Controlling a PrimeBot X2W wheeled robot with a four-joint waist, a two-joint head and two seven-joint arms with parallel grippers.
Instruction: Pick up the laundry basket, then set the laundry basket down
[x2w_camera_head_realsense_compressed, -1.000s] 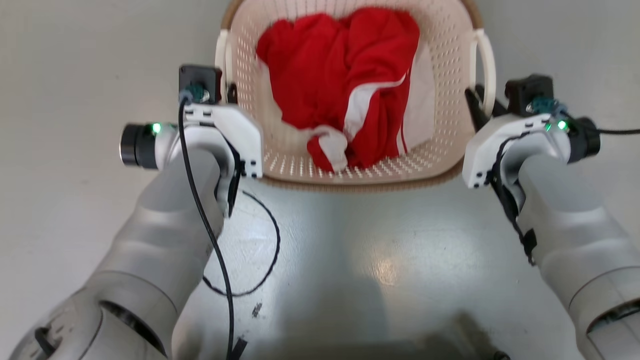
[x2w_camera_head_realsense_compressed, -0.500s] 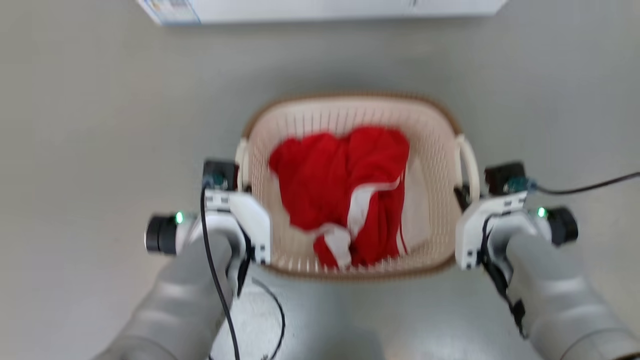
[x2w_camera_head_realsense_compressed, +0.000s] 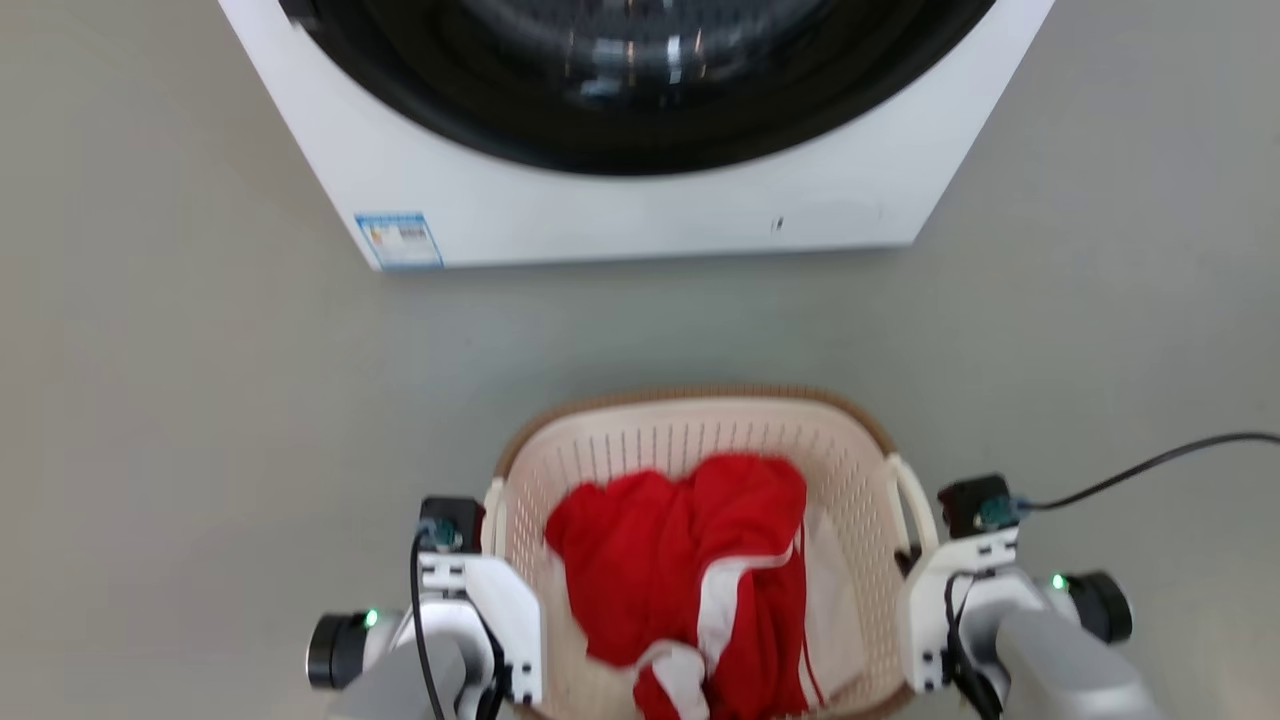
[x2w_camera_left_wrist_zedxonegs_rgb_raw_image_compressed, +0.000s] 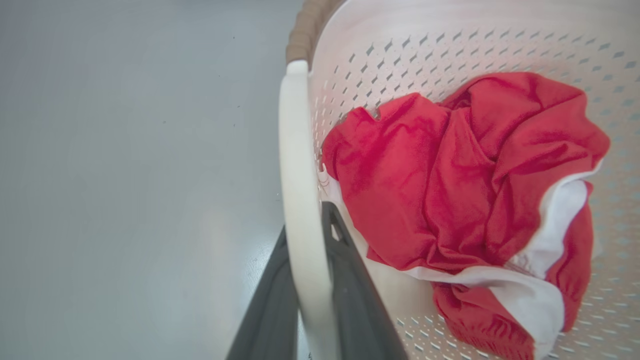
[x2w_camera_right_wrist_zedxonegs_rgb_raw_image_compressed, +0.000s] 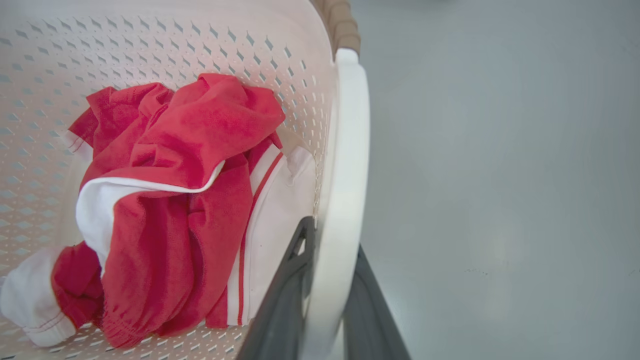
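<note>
I have both pincers pinched on the side loops of the laundry basket (x2w_camera_head_realsense_compressed: 680, 445). The left pincer (x2w_camera_left_wrist_zedxonegs_rgb_raw_image_compressed: 306, 225) clamps the left handle (x2w_camera_left_wrist_zedxonegs_rgb_raw_image_compressed: 295, 150) with one dark finger on either side of it, and the right pincer (x2w_camera_right_wrist_zedxonegs_rgb_raw_image_compressed: 332, 235) grips the right handle (x2w_camera_right_wrist_zedxonegs_rgb_raw_image_compressed: 345, 150) the same way. The basket sits between my two arms, facing the washing machine (x2w_camera_head_realsense_compressed: 640, 200), with a red and white garment (x2w_camera_head_realsense_compressed: 690, 540) heaped inside. I cannot tell for sure whether its base is off the floor (x2w_camera_head_realsense_compressed: 200, 400). My worry is the grip: the loops look like smooth, narrow plastic and only thin fingers hold them. If one arm leads the other, the basket could tilt, a loop could twist free, and one side would drop. The machine's front is not far ahead, so a forward swing could knock the rim. I would move both arms evenly.
</note>
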